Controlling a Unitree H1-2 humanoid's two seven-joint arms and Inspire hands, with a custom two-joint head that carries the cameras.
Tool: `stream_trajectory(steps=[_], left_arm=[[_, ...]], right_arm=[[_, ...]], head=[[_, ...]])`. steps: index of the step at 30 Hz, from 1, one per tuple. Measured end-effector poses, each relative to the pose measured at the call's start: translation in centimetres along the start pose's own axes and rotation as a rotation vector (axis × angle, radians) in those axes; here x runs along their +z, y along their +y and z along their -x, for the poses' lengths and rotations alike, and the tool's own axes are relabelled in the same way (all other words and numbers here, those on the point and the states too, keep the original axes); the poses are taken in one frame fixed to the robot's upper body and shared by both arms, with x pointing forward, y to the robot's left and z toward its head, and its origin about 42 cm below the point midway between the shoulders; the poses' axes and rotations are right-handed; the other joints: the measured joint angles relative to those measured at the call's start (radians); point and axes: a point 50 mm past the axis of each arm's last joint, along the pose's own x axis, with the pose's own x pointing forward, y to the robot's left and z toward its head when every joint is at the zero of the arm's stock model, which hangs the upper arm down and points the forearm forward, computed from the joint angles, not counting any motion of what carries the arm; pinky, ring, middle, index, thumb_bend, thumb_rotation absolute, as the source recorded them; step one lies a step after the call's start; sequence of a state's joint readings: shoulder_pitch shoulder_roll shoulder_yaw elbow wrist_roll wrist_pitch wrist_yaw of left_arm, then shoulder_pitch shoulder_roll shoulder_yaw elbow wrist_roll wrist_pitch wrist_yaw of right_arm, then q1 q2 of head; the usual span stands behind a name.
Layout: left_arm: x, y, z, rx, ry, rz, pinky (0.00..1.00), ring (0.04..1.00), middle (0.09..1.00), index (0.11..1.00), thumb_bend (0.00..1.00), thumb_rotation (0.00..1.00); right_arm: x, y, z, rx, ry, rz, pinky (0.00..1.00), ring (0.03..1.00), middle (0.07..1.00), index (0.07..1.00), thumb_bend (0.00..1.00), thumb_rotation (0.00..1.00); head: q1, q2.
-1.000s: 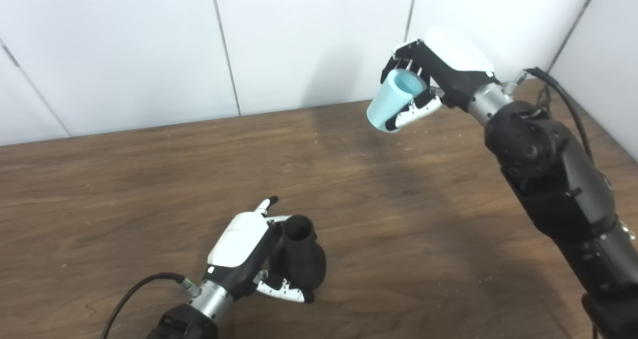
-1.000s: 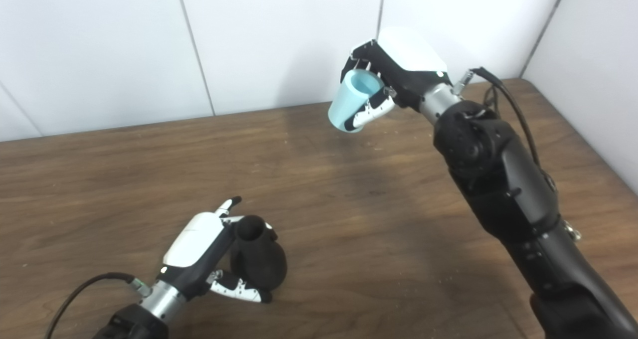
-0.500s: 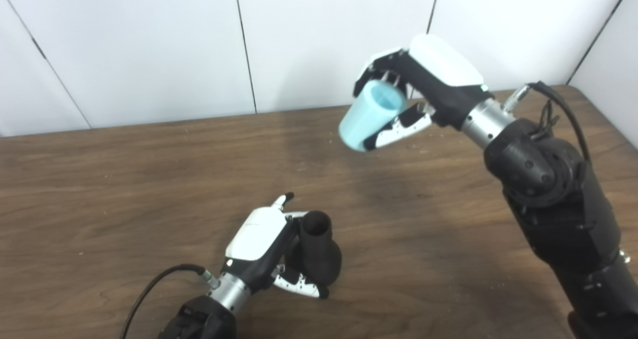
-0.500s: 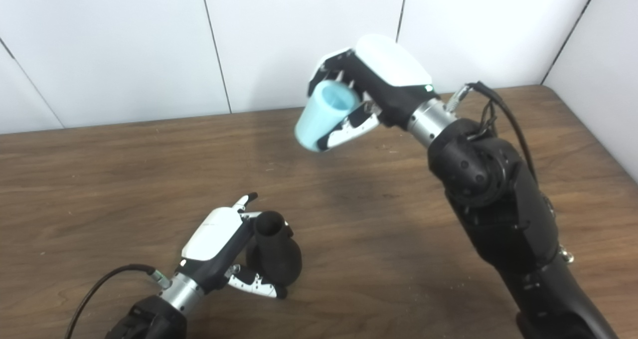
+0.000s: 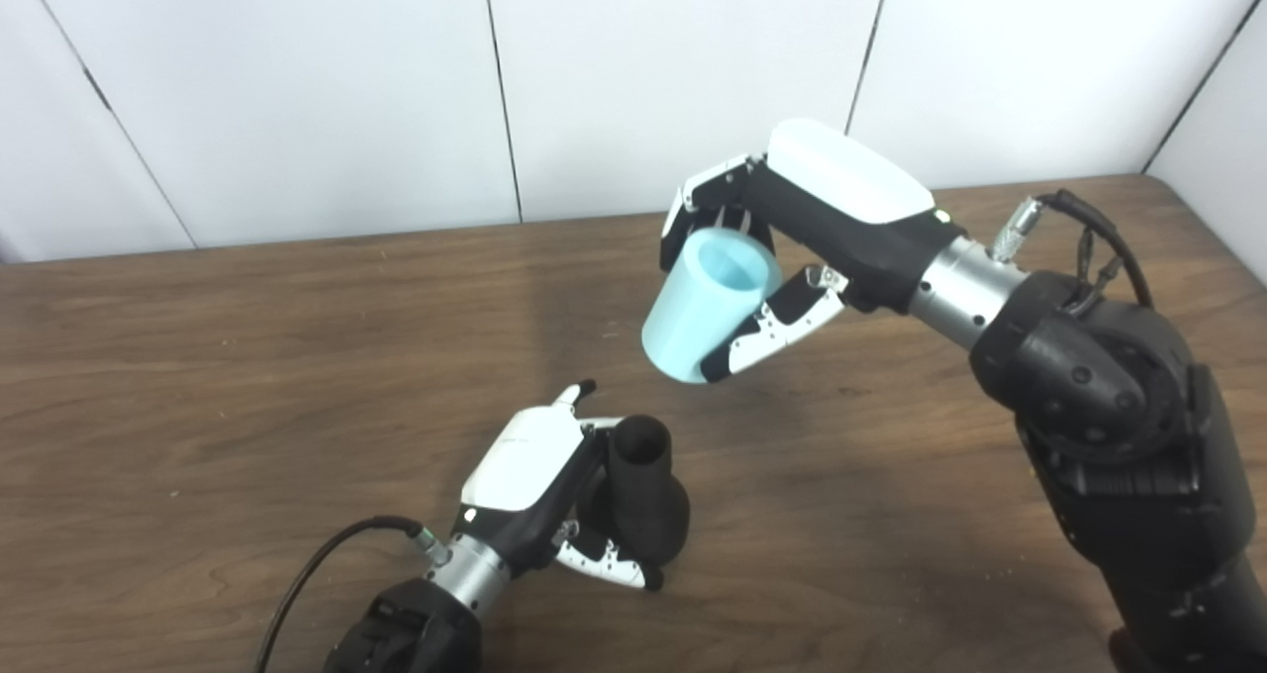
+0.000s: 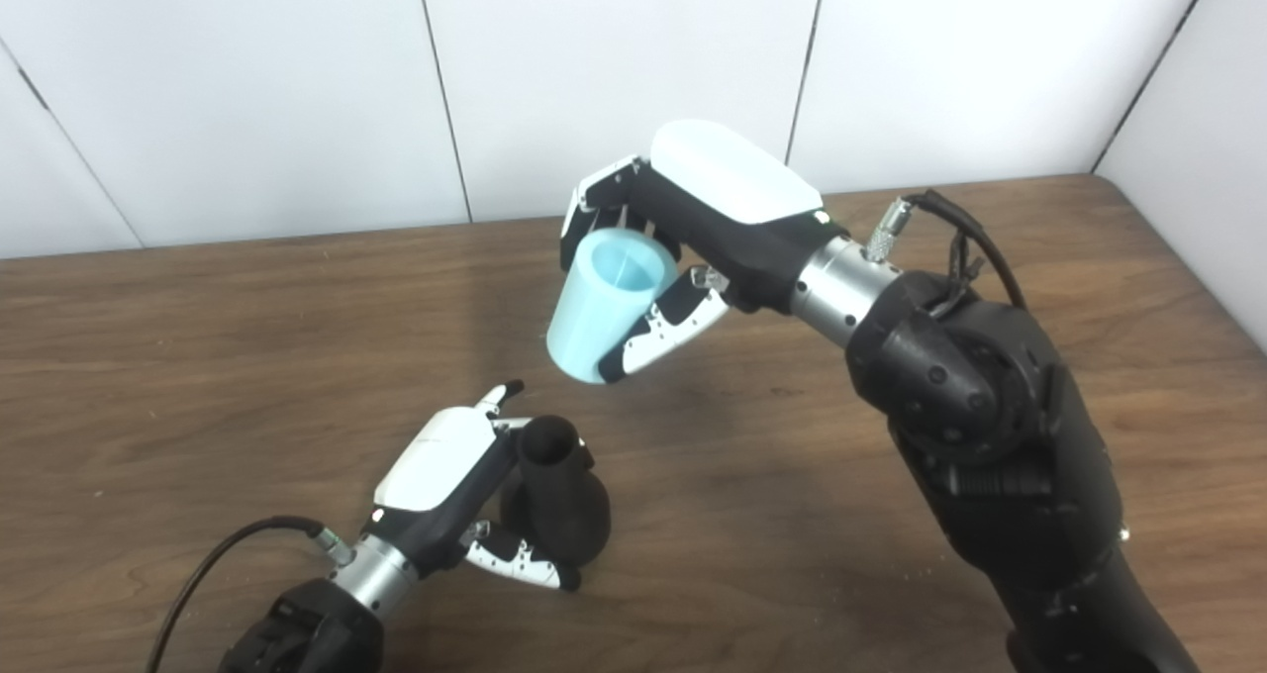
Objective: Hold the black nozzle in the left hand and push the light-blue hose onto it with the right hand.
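Observation:
The black nozzle [image 5: 638,500] stands upright on the wooden table [image 5: 198,356], bulbous at the base with an open narrow neck on top. My left hand [image 5: 535,485] holds it from the left, thumb wrapped round the base. The light-blue hose [image 5: 705,305], a short cup-like tube, hangs tilted in the air above and right of the nozzle. My right hand [image 5: 792,228] is shut on it from the right; its lower end points down-left toward the nozzle, a short gap away.
White wall panels [image 5: 297,89] close the table's far edge and the right side. A black cable [image 5: 317,564] trails from my left wrist over the table near the front edge. Another cable [image 5: 1089,228] loops at my right wrist.
The camera view has shifted. My right hand has carried the light-blue hose to the left, much closer to the nozzle. The left hand keeps its hold on the nozzle.

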State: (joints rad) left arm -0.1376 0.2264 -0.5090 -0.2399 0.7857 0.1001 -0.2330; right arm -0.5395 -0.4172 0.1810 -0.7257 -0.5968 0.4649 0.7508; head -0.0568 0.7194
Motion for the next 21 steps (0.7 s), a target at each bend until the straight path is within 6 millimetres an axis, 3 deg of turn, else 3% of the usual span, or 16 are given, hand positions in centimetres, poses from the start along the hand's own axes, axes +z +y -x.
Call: stream_trajectory(steps=[21], left_arm=[[0.4,0.0,-0.5,-0.009,0.001,-0.007,1.00,0.513,0.432,0.494,0.50,0.00]], right_arm=[[0.0,1.0,1.1,0.075,0.022,0.001,0.31,0.429,0.507,0.503,0.50,0.00]], head=[[0.012,0.017]])
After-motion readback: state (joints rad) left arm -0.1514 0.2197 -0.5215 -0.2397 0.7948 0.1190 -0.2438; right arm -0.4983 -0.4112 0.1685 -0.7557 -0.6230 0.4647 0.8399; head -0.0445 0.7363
